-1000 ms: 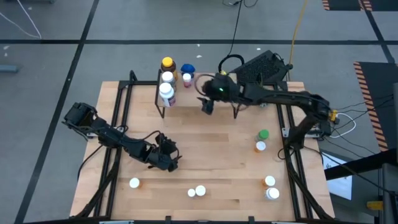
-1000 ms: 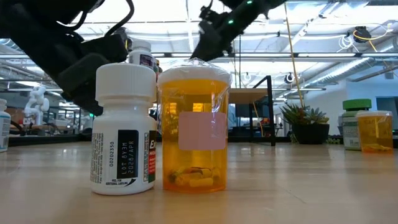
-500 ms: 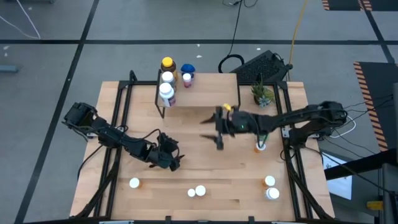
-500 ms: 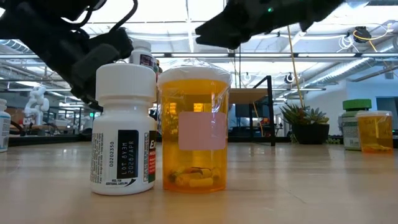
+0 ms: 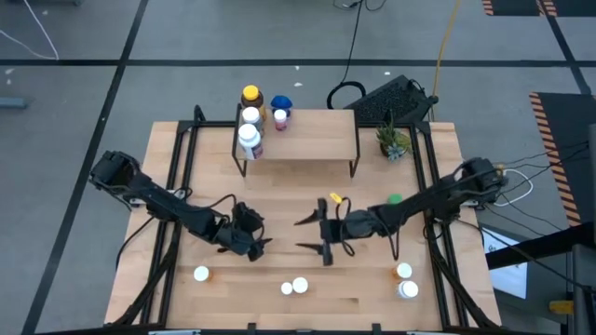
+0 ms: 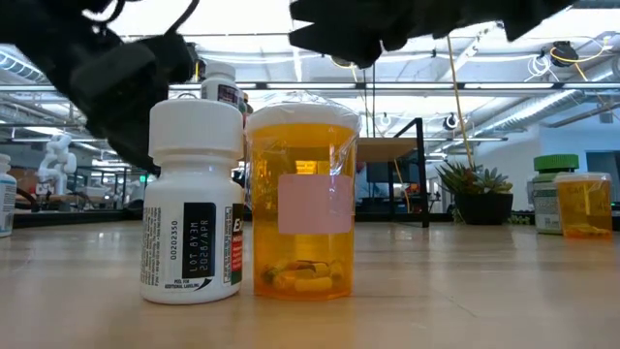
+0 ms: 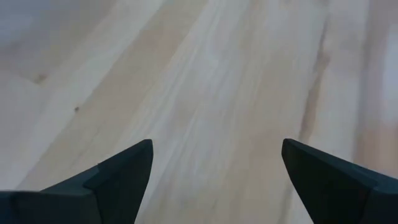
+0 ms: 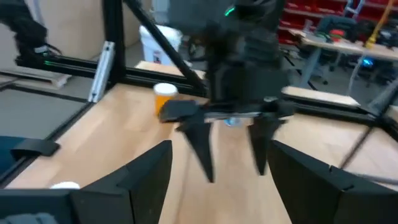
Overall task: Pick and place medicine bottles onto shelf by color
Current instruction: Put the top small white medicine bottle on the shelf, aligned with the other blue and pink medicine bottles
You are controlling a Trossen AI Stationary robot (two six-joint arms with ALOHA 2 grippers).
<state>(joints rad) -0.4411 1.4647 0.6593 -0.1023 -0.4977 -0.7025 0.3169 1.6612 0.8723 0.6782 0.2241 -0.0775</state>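
1. Nearest the low camera, a white plastic pill bottle with a white cap [image 6: 194,202] and a clear orange pill bottle with a pale cap [image 6: 302,199] stand just beside each other on the light wooden surface [image 5: 298,200].
2. From above, more small white-capped bottles sit along the near edge: one on the left [image 5: 201,274], and two near the right corner [image 5: 405,281].
3. The left gripper [image 5: 253,244] hangs low over the left middle of the surface. Its dark fingers [image 7: 118,180] are spread apart with only bare wood between them.
4. The right gripper [image 5: 321,234] is over the middle of the surface, facing the left one. Its fingers [image 8: 149,171] are wide apart and hold nothing.
5. A green-capped bottle [image 5: 395,199] stands by the right arm; part of it may be hidden.
6. At the far side is the small light-wood shelf on thin dark legs [image 5: 317,140]. White-capped bottles [image 5: 248,130] stand on its left end, with a yellow-capped bottle [image 5: 250,95] and a blue-capped bottle [image 5: 280,104] near them.
7. A small green potted plant [image 5: 392,141] stands to the right of the shelf.
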